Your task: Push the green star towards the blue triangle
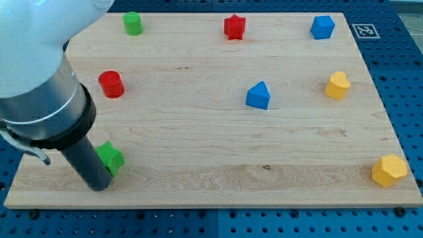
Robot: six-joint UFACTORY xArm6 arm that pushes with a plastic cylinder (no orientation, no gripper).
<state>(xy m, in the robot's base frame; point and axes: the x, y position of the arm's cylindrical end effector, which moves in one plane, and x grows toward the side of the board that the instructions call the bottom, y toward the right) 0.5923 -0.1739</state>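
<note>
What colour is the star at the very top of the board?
Red: the star at the top shows clearly in the camera view.

Red cylinder (112, 84), red star (234, 27), yellow hexagon (388, 170) on board (198, 132).

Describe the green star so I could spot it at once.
Start at the wooden board's bottom-left corner, where the thick dark rod comes down. The green star sits right against my tip, on its right. It is pointed, unlike the round green block at the top.
</note>
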